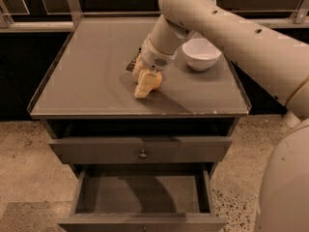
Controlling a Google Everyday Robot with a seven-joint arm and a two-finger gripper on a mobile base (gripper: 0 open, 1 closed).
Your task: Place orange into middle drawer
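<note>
On cabinet top point(87, 81), tool point(145, 78) at orange point(156, 79), nr white bowl point(200, 55)

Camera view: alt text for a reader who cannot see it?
The robot's gripper is down at the orange on the cabinet top, near a white bowl and a dark wrapper. Below, the middle drawer stands open; the upper drawer is shut.

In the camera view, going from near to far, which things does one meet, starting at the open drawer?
The middle drawer, open → upper drawer → gripper, low on the cabinet top at the orange → white bowl.
</note>
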